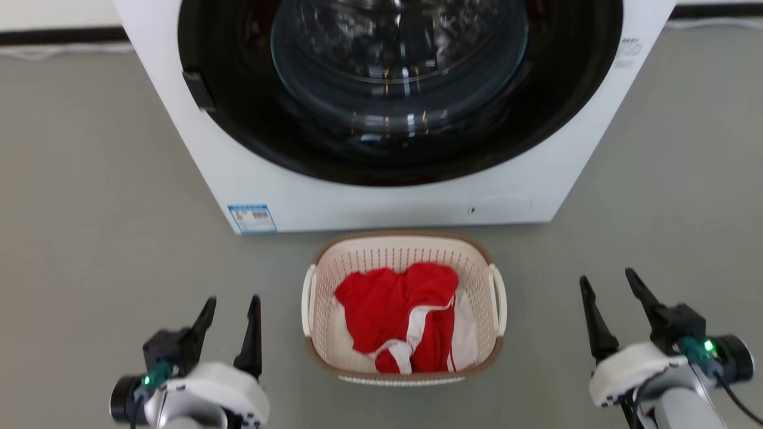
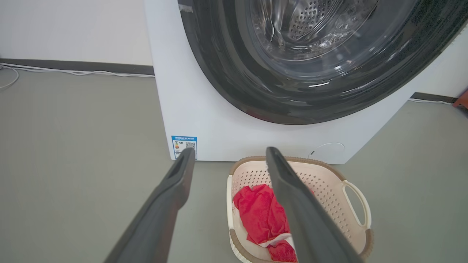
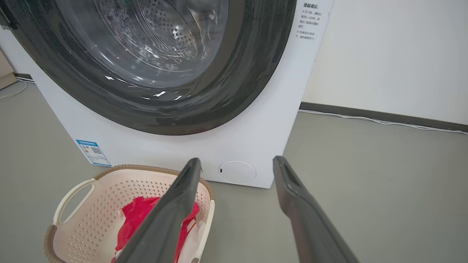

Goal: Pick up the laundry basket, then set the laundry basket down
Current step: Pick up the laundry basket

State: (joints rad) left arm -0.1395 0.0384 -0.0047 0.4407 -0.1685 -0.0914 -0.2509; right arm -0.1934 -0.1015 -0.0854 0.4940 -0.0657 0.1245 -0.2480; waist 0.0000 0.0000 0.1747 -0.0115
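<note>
The laundry basket point(image 1: 393, 253) sits upright on the floor point(image 1: 89, 208) just in front of the washer point(image 1: 381, 199), mouth up, with red clothing point(image 1: 396, 304) heaped inside. Its two loop handles face the robot's left and right, so its long axis appears to run side to side, parallel to the washer's front. That likely explains the stance: the left end effector point(image 1: 232, 300) and right end effector point(image 1: 605, 276) hover on either side, fingers spread and empty, well apart from the handles, ready for a two-sided lift

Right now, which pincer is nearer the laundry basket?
Left, slightly. The left pincer hangs open off the laundry basket on its left side; the right pincer, also open, stands farther off its right side.
</note>
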